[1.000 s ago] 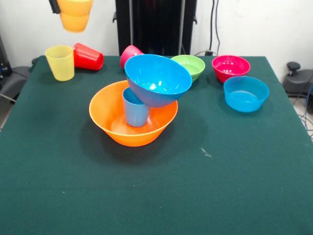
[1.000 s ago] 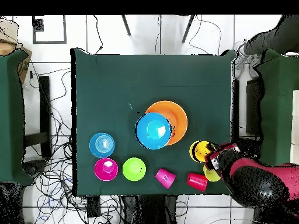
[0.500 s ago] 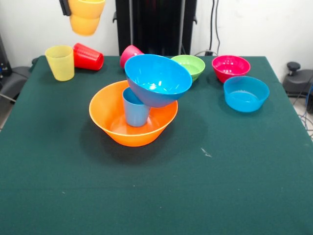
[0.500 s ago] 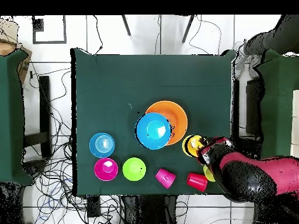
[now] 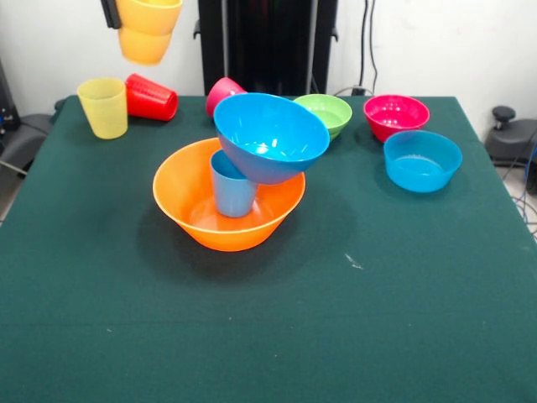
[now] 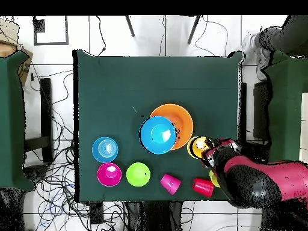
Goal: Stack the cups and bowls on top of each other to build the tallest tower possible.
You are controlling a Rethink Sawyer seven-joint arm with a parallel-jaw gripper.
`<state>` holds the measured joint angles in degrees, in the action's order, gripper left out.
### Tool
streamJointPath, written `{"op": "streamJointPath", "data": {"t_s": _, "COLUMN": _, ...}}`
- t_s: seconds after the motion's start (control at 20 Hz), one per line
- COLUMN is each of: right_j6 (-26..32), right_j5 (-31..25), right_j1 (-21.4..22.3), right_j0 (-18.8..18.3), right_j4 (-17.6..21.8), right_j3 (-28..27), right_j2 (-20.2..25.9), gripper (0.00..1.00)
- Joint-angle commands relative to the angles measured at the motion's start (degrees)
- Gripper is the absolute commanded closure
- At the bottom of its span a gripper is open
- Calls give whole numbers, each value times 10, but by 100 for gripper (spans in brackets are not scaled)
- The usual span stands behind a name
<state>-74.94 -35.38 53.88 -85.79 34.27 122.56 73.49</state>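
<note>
The tool [image 5: 113, 10], seen only as a black part at the top edge of the front view, grips the glossy yellow plastic cup [image 5: 148, 29] aloft, upright, well above the dark green tabletop [image 5: 336, 319]. On the tabletop, the large orange plastic bowl [image 5: 201, 220] contains the upright light blue plastic cup [image 5: 231, 195], on which the large blue plastic bowl [image 5: 270, 138] rests tilted. The translucent yellow tumbler [image 5: 102, 107] stands just beside the toppled red tumbler [image 5: 152, 97]; no legible writing shows.
</note>
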Motion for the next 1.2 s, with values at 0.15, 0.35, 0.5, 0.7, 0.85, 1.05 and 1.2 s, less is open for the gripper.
{"op": "streamJointPath", "data": {"t_s": 0.15, "right_j6": -65, "right_j5": 44, "right_j1": -10, "right_j0": 56, "right_j4": 29, "right_j3": 31, "right_j2": -86, "gripper": 100}}
{"op": "streamJointPath", "data": {"t_s": 0.35, "right_j6": -70, "right_j5": 47, "right_j1": -7, "right_j0": 67, "right_j4": 33, "right_j3": 26, "right_j2": -112, "gripper": 100}}
{"op": "streamJointPath", "data": {"t_s": 0.5, "right_j6": -66, "right_j5": 33, "right_j1": -18, "right_j0": 70, "right_j4": 6, "right_j3": 28, "right_j2": -119, "gripper": 100}}
{"op": "streamJointPath", "data": {"t_s": 0.7, "right_j6": -65, "right_j5": 31, "right_j1": -20, "right_j0": 78, "right_j4": -10, "right_j3": 32, "right_j2": -125, "gripper": 100}}
{"op": "streamJointPath", "data": {"t_s": 0.85, "right_j6": -67, "right_j5": 38, "right_j1": -21, "right_j0": 83, "right_j4": -14, "right_j3": 36, "right_j2": -127, "gripper": 100}}
{"op": "streamJointPath", "data": {"t_s": 1.05, "right_j6": -67, "right_j5": 47, "right_j1": -26, "right_j0": 89, "right_j4": -13, "right_j3": 37, "right_j2": -136, "gripper": 100}}
{"op": "streamJointPath", "data": {"t_s": 1.2, "right_j6": -65, "right_j5": 49, "right_j1": -19, "right_j0": 90, "right_j4": -12, "right_j3": 38, "right_j2": -140, "gripper": 100}}
